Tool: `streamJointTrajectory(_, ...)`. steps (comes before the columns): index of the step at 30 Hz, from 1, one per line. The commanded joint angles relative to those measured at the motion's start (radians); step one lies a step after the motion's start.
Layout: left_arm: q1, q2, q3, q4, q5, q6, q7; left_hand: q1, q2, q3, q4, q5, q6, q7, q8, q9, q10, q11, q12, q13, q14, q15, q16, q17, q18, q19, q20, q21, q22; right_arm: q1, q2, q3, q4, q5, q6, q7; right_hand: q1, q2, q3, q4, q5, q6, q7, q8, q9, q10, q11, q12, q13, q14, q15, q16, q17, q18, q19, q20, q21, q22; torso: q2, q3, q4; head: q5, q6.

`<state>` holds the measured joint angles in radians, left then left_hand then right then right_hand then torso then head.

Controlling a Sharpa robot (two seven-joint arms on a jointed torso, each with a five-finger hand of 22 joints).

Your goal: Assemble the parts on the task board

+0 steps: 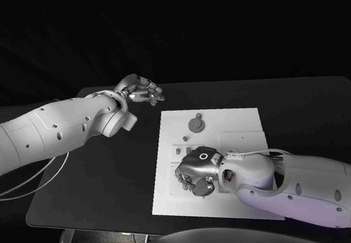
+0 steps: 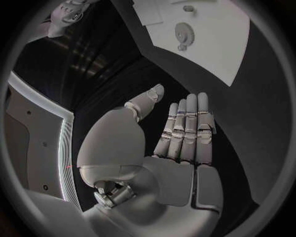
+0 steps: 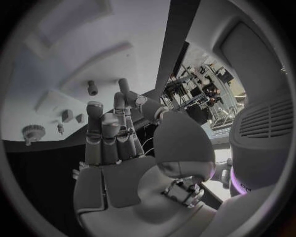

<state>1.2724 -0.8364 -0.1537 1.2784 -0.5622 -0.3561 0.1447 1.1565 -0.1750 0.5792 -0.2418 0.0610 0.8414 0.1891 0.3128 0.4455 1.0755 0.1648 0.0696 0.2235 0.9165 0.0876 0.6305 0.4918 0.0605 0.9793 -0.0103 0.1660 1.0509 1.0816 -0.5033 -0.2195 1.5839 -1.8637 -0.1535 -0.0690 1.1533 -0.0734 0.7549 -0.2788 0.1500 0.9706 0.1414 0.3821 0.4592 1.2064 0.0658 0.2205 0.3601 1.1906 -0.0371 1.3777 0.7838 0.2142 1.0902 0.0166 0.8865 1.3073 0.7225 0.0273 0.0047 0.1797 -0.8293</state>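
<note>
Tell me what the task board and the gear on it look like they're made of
Task board: likely matte white plastic or painted sheet; flat, even, without glare. Gear: grey, dull, finely toothed rim, possibly moulded plastic or unpolished metal; the pictures cannot settle which.

right hand (image 3: pixel 120 148): seen from behind the palm, fingers (image 3: pixel 93 129) raised side by side, thumb set apart
task board (image 3: pixel 74 69): white plate lying beyond the fingers, dark table edge below it
gear part (image 3: pixel 33 131): round toothed piece seen on the board, near its edge
peg part (image 3: pixel 92 88): short dark cylinder standing on the board, just beyond the fingertips
small parts (image 3: pixel 66 115): two little blocks close together, between gear and fingers
contact with parts: cannot be told
</note>
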Motion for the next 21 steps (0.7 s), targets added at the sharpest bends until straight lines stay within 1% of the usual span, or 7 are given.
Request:
streamJointTrajectory(1,0.001,0.001,0.001,0.003,0.005,0.000,0.008,0.002,0.010,0.000,0.006,-0.002,-0.010,0.000,-0.003,-0.001,-0.008,-0.001,0.000,-0.001,0.001,0.006,-0.004,0.001,0.012,0.001,0.005,-0.005,0.002,-0.002,0.002,-0.002,-0.005,-0.036,0.010,-0.011,0.001,0.009,0.002,-0.006,0.003,0.048,-0.030,0.007,0.037,0.005,0.002,-0.004,0.001,-0.002,-0.004,-0.001,0.000,0.048,-0.002,-0.009,0.004,0.018,0.000,0.0010,-0.0002,-0.001,0.002)
streamJointTrajectory(4,0.001,0.001,0.001,0.003,0.005,0.000,0.008,0.002,0.010,0.000,0.006,-0.002,-0.010,0.000,-0.003,-0.001,-0.008,-0.001,0.000,-0.001,0.001,0.006,-0.005,0.002,0.012,0.001,0.005,-0.005,0.002,-0.003,0.002,-0.002,-0.005,-0.037,0.004,-0.011,0.001,0.009,0.002,-0.006,0.003,0.048,-0.030,0.007,0.037,0.005,0.002,-0.004,0.001,-0.002,-0.004,-0.001,0.000,0.048,-0.002,-0.009,0.004,0.018,0.000,0.0010,-0.0002,-0.001,0.002)
streamJointTrajectory(6,0.001,0.001,0.001,0.003,0.005,-0.001,0.008,0.002,0.010,0.000,0.006,-0.002,-0.010,0.000,-0.002,-0.001,-0.008,-0.001,0.000,-0.001,0.001,0.006,-0.005,0.002,0.012,0.001,0.005,-0.005,0.002,-0.003,0.002,-0.002,-0.006,-0.037,-0.001,-0.012,0.001,0.009,0.002,-0.007,0.003,0.048,-0.030,0.007,0.037,0.005,0.002,-0.004,0.001,-0.002,-0.004,-0.001,0.000,0.048,-0.002,-0.009,0.004,0.018,0.000,0.0010,-0.0008,0.002,0.003)
streamJointTrajectory(13,0.001,0.001,0.001,0.003,0.005,-0.003,0.006,0.002,0.010,0.000,0.007,-0.002,-0.010,0.000,-0.002,-0.001,-0.008,-0.001,0.000,-0.002,0.002,0.006,-0.005,0.003,0.012,0.001,0.005,-0.006,0.002,-0.004,0.001,-0.002,-0.007,-0.044,-0.016,-0.016,0.001,0.009,0.002,-0.008,0.003,0.049,-0.030,0.007,0.038,0.005,0.001,-0.004,0.002,-0.002,-0.004,0.000,0.000,0.048,-0.002,-0.009,0.004,0.018,0.000,0.0014,-0.0010,0.001,0.002)
streamJointTrajectory(21,0.001,0.001,0.001,0.003,0.005,-0.003,0.005,0.002,0.010,0.000,0.007,-0.002,-0.011,0.000,-0.002,-0.001,-0.008,-0.001,0.000,-0.002,0.002,0.006,-0.006,0.004,0.012,0.001,0.005,-0.006,0.002,-0.005,0.003,-0.002,-0.008,-0.047,-0.015,-0.015,0.001,0.009,0.002,-0.008,0.003,0.049,-0.031,0.007,0.039,0.006,0.001,-0.004,0.002,-0.002,-0.005,0.000,0.000,0.048,-0.001,-0.009,0.005,0.018,0.000,0.0016,-0.0009,0.001,0.001)
